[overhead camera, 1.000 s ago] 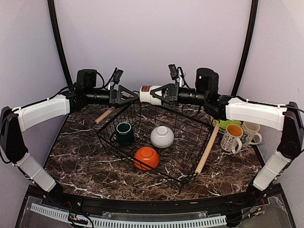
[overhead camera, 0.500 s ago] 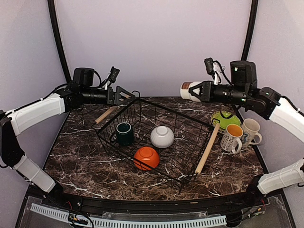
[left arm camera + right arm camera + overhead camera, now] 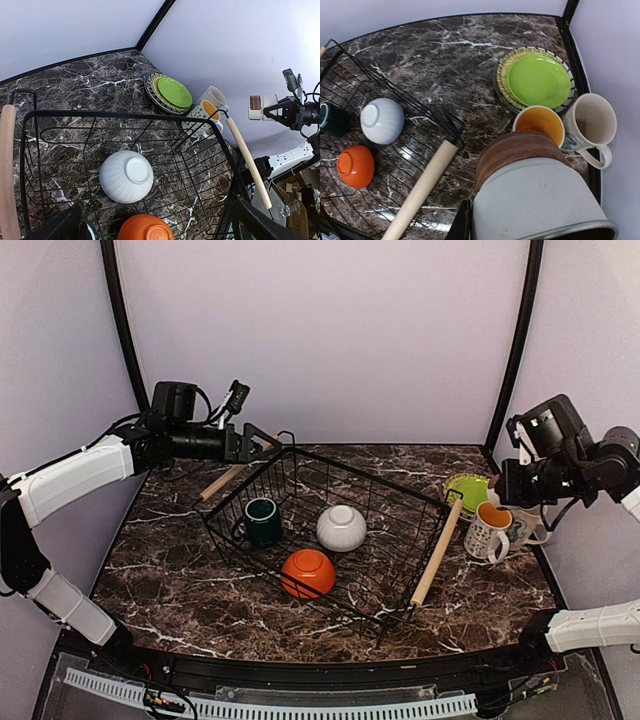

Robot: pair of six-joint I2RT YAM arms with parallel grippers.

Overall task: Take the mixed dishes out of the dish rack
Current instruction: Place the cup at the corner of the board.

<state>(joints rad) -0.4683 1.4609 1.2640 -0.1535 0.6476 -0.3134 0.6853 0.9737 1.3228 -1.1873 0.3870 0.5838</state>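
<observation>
Cup point(image 3: 535, 200) clamped between right gripper point(image 3: 274, 109) fingers above mugs point(image 3: 540, 125), left gripper point(image 3: 265, 437) fingers apart over far left corner of rack point(image 3: 437, 552)

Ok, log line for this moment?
right pincer: shut on white cup, near mugs | left pincer: open, at dish rack | inside: green cup, white bowl, orange bowl

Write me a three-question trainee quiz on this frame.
1. How many dishes lie in the dish rack?
2. True or false: the white bowl stands rim up.
3. The right jaws are shut on: A nothing; B a white cup with a brown band; C a spoon.
Key: 1. Three: dark green cup, white bowl, orange bowl. 2. False, it lies upside down. 3. B.
</observation>
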